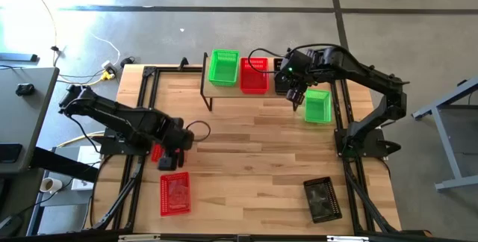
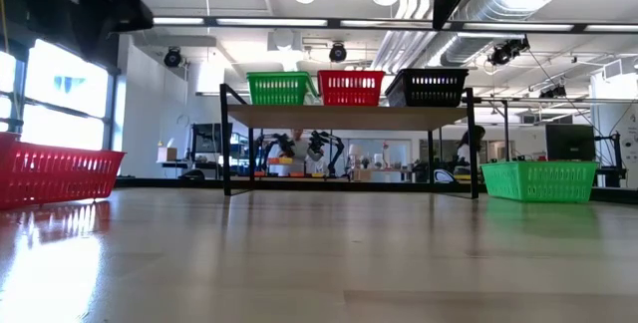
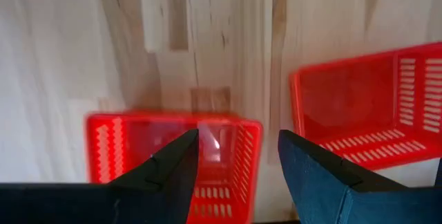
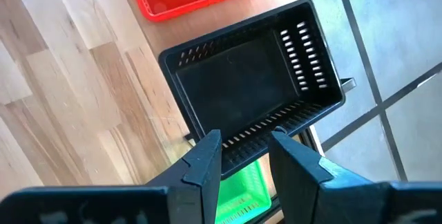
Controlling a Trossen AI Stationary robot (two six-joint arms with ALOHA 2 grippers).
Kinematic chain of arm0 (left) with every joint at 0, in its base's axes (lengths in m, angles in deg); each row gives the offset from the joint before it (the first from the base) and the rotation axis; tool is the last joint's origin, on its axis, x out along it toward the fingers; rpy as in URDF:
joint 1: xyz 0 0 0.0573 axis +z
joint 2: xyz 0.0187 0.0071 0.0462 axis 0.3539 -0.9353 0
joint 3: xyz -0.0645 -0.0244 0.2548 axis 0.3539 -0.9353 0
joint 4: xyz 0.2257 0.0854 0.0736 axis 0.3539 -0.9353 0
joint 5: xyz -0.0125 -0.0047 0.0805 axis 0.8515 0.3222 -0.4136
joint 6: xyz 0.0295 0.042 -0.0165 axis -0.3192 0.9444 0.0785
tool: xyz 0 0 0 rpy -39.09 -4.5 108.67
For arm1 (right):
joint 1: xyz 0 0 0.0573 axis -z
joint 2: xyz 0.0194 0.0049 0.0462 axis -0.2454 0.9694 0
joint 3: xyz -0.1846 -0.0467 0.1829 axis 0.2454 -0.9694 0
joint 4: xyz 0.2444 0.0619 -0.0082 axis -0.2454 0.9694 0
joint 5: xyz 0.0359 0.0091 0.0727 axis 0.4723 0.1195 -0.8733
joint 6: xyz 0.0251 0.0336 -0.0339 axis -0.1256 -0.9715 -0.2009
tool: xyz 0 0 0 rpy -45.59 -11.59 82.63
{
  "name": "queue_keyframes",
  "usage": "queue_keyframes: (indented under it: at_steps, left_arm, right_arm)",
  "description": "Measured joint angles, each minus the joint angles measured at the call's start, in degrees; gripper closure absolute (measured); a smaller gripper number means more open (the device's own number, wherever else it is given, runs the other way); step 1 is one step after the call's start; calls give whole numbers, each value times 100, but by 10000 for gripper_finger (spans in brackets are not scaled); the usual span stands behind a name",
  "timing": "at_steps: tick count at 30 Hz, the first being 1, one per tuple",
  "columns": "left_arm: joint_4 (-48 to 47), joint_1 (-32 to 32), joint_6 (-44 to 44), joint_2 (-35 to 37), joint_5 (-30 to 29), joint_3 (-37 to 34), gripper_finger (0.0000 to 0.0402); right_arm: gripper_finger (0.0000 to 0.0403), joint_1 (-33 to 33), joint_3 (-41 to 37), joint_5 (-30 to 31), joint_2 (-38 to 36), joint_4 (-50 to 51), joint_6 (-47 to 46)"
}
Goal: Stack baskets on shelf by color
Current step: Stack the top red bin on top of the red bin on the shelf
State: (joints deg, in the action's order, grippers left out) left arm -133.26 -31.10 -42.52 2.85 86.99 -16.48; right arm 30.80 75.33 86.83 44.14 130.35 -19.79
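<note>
The shelf (image 1: pixel 224 91) stands at the table's far side and carries a green basket (image 1: pixel 223 68), a red basket (image 1: pixel 254 75) and a black basket (image 4: pixel 248 86) side by side. My right gripper (image 4: pixel 245 151) hangs open above the black basket's near wall, clear of it. My left gripper (image 3: pixel 238 158) points down, open, above a red basket (image 3: pixel 173 148) on the table at the left. Its fingers stand over that basket's end wall without touching. A second red basket (image 3: pixel 366 113) lies beside it.
A green basket (image 1: pixel 317 106) sits on the table to the right of the shelf. A black basket (image 1: pixel 323 199) lies near the table's near right corner. The middle of the table (image 1: pixel 254 145) is bare wood.
</note>
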Motion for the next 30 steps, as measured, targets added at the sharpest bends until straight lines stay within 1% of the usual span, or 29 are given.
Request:
queue_keyframes:
  at_steps: [8, 12, 19, 26, 30]
  left_arm:
    - [-5, -771, -637, 0, 12, -395, 213]
    - [13, -984, -915, 0, 210, -674, 213]
    - [70, -1112, -1310, -4, 268, -1160, 213]
    - [340, -1112, -1326, -4, 345, -1510, 213]
    - [692, -1110, -1326, -4, 437, -1712, 213]
  right_arm:
    - [295, 0, 0, 4, -55, -7, 12]
    - [295, 0, 0, 4, -55, -7, 12]
    - [295, 0, 0, 4, -55, -9, 12]
    - [295, 0, 0, 2, -55, -52, 12]
    - [295, 0, 0, -8, -55, -53, 1]
